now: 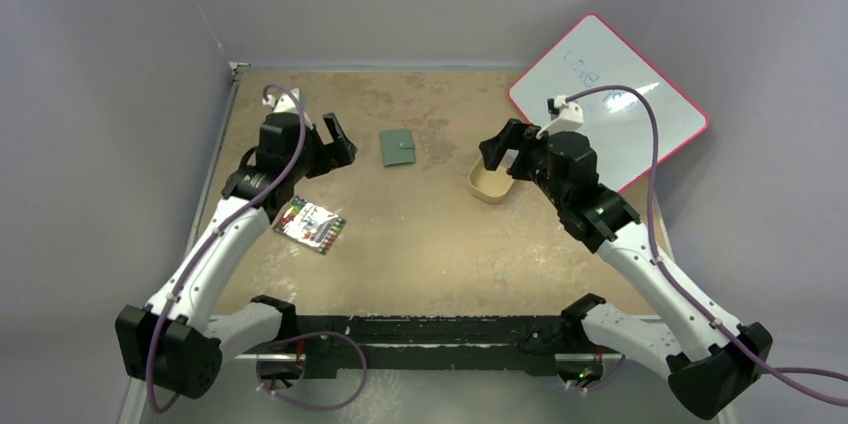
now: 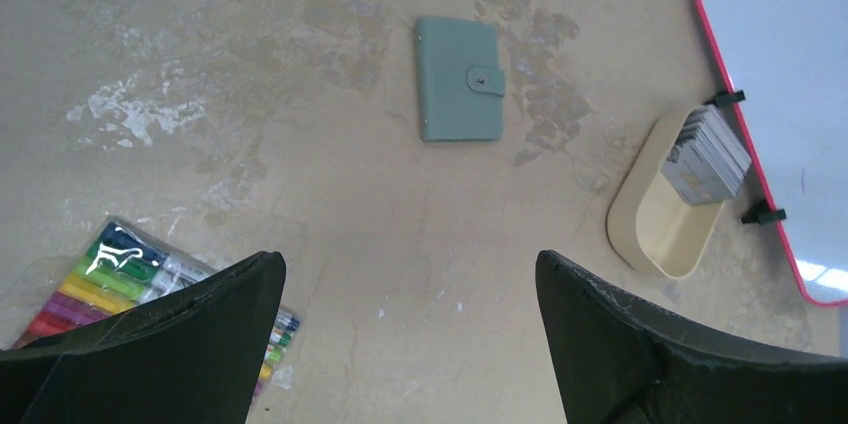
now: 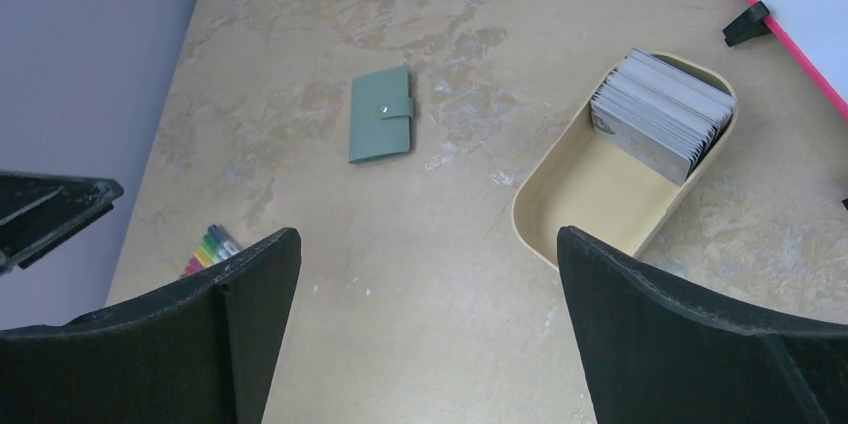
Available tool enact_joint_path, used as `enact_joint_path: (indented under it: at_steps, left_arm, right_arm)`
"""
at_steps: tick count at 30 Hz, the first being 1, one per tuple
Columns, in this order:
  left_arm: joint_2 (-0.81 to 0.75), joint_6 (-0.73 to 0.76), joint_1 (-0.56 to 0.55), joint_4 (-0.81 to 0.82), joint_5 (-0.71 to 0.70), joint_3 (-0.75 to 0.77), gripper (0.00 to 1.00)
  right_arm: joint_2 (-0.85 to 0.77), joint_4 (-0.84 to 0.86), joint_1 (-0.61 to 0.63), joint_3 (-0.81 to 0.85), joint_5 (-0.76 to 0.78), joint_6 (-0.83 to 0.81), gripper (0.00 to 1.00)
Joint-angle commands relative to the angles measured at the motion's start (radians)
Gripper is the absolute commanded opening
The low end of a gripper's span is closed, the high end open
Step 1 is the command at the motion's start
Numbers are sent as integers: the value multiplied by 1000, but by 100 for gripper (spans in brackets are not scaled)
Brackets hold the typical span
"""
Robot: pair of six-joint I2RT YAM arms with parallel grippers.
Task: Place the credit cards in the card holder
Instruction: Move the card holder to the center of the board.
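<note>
Right now the small dull-green folding wallet with a metal snap (image 1: 398, 148) lies shut and flat on the brown table (image 1: 420, 244). It is toward the far side, about midway between the two arms. The left pincer (image 2: 408, 266) hangs above the table, to the left of the wallet. Its two black fingers are spread wide and hold nothing. The wallet is near it but not touching.

The stack of thin grey cards (image 3: 660, 116) stands on edge in the far end of the tan oval tray (image 3: 590, 199), right of the wallet. The right pincer (image 3: 428, 244) hangs over the tray, wide open too, with nothing in it.

A clear pack of coloured pens (image 1: 310, 224) lies near the left arm. A white board with a red rim (image 1: 620, 94) lies at the far right.
</note>
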Motion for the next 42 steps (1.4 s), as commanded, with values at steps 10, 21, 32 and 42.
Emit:
enact_joint_path:
  at_steps: [10,21,32,42]
  left_arm:
    - [427,-21,-6,103,-159,265,56]
    - [814,-145,-7,373,-4,358,47]
    - [940,-182,-10,453,72,339,54]
    - [1010,-196,-34,390,86,365,38]
  right_arm:
    - [-72,48,-6,14,-15,-39,99]
    - [-77,33,-6,21,-56,-29,99]
    - [-97,28,-5,-4,-85,-13,98]
    - [-99,9,-5,-2,-78,6,97]
